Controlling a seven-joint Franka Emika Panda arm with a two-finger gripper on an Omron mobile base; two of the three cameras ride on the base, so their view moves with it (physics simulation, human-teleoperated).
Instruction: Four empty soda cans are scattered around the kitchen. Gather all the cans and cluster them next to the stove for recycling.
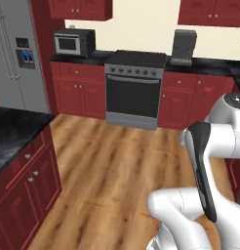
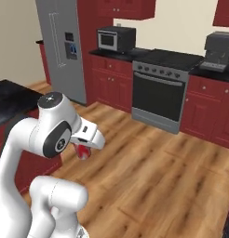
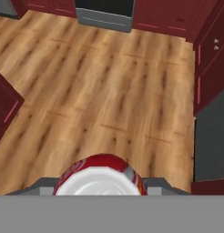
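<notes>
With the hand (image 2: 83, 151) clamped on a red soda can (image 3: 99, 176) above the wooden floor mid-kitchen, the carry goes best kept upright and steady until the table edge beside the stove (image 1: 135, 88) is within reach.

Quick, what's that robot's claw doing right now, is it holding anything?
Gripper: shut on a red soda can, carried above the wooden floor.
</notes>
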